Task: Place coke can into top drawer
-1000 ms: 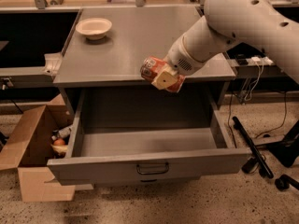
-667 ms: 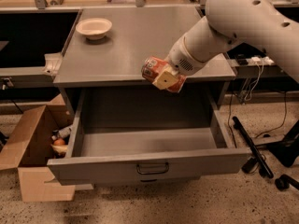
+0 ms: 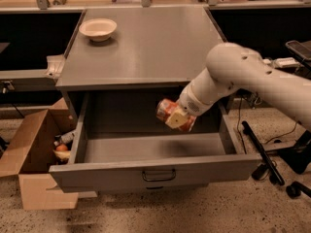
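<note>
The top drawer (image 3: 155, 171) of the grey cabinet stands pulled open, its flat front panel with the dark bail handle (image 3: 159, 175) toward the camera. My gripper (image 3: 177, 118) is shut on the coke can (image 3: 166, 110), an orange-red can held on its side. The can hangs inside the open drawer space, above the drawer floor (image 3: 146, 148) and below the cabinet top (image 3: 141, 42). The white arm (image 3: 243, 74) reaches in from the right.
A cream round bowl (image 3: 98, 29) sits on the cabinet top at the back left. A brown cardboard box (image 3: 34, 154) with items in it stands on the floor to the drawer's left. Dark stands and cables lie on the floor at the right.
The gripper with the coke can has come down from the level of the cabinet top's front edge into the open drawer space.
</note>
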{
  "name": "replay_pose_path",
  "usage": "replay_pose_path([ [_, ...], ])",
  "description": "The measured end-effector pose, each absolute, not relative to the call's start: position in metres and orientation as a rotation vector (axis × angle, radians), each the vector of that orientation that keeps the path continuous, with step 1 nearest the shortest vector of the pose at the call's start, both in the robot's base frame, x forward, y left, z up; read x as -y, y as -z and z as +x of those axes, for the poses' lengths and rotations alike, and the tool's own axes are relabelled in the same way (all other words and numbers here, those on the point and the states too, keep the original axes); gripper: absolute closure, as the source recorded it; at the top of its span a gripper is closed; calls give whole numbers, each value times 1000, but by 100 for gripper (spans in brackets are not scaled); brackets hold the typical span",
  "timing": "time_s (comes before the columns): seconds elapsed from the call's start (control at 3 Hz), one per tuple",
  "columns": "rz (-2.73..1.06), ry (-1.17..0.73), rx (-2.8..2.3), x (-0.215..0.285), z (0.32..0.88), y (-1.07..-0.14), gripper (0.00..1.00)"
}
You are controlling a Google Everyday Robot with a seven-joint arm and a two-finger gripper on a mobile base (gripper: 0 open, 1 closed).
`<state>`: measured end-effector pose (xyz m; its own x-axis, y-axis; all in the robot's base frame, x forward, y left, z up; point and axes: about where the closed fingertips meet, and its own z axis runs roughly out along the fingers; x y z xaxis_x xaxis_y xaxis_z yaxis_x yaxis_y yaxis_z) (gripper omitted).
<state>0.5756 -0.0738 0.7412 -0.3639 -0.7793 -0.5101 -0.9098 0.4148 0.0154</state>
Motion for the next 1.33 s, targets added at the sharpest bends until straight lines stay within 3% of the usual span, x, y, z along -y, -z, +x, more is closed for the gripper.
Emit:
replay_pose_path([
  [0.67,-1330,-465,-2393,103,598,-653,100],
  [1.0,-1272,-484,-2448,111,607,-625,87],
  [1.33,-1235,-499,-2478,115,612,-611,64],
])
